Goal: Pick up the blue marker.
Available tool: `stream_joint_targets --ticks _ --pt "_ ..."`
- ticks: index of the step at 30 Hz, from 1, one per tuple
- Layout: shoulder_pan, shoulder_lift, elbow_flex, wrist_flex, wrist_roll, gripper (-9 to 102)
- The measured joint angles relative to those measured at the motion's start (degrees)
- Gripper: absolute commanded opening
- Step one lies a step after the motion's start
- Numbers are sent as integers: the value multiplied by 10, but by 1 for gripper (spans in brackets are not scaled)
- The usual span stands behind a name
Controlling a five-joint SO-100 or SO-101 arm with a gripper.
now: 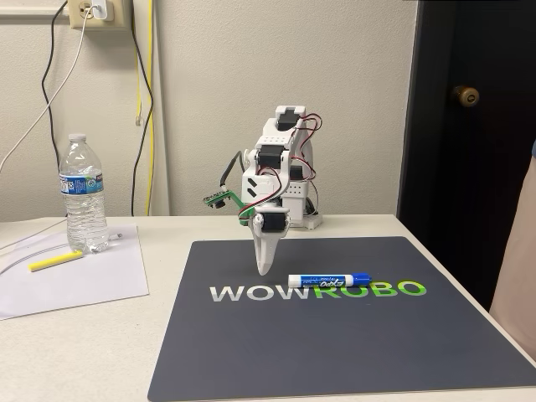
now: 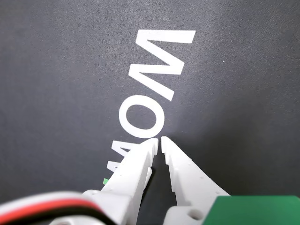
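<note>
The blue marker (image 1: 330, 281) lies flat on the dark mat (image 1: 335, 352), over the printed lettering, with its white barrel and blue cap pointing right in the fixed view. My white gripper (image 1: 265, 270) points straight down just left of the marker's left end, its tips close above the mat. In the wrist view the gripper (image 2: 158, 140) is shut with nothing between its fingers, and the white letters of the mat (image 2: 56, 70) run beneath it. The marker is mostly hidden behind the left finger in that view.
A water bottle (image 1: 84, 194) stands at the left on a sheet of paper (image 1: 75, 280), with a yellow pen (image 1: 55, 261) beside it. Cables hang down the wall behind. The table edge and a dark door (image 1: 469, 126) are at the right.
</note>
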Motion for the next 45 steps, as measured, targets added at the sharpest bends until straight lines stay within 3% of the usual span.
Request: stream_joint_targets --ticks 4,15,29,34,45 --pt "2 -14 -61 43 0 0" --pt "4 -14 -69 49 7 0" --pt "3 -14 -188 178 8 0" --pt "-29 -14 -204 220 45 0" --pt "-91 -11 -208 221 143 0"
